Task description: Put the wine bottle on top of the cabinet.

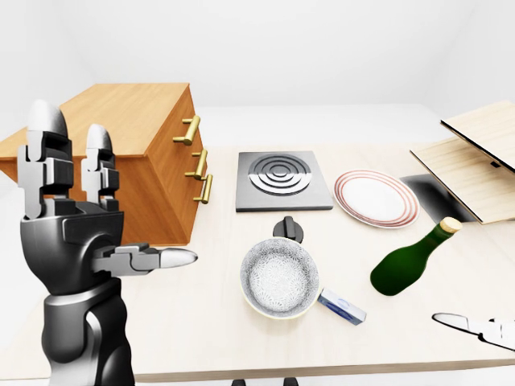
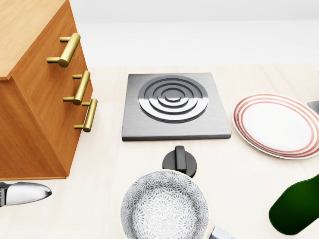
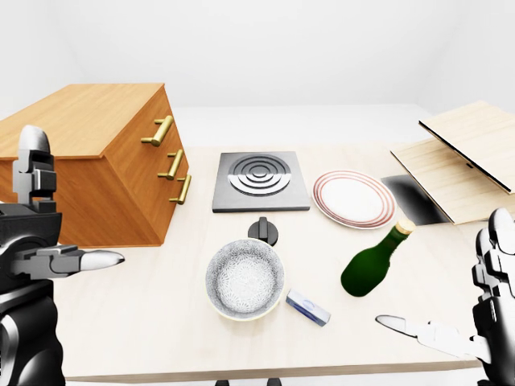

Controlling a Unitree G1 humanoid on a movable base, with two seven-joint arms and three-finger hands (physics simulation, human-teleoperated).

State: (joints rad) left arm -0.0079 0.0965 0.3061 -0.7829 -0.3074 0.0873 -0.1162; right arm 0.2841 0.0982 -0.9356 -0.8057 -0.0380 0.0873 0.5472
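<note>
The wine bottle [image 3: 372, 264] lies on its side on the table [image 3: 161, 322], at the right of the right-eye view, its corked neck pointing up and to the right past the red-rimmed plate [image 3: 352, 199] and its fat base toward the bottom edge. It looks like dark green glass: probably heavy for its size, stiff, smooth enough to slip, breakable if dropped, and, being round, likely to roll when nudged. The best hold is probably around the wide body near its middle, not the thin neck. The right hand [image 3: 471, 310] stands just beside the bottle's base, fingers spread wide, holding nothing. The left hand [image 1: 84, 221] is raised, also spread and empty, near the wooden cabinet [image 1: 137, 153], whose flat top is bare. A patterned pot [image 3: 245, 278] sits between the hands.
</note>
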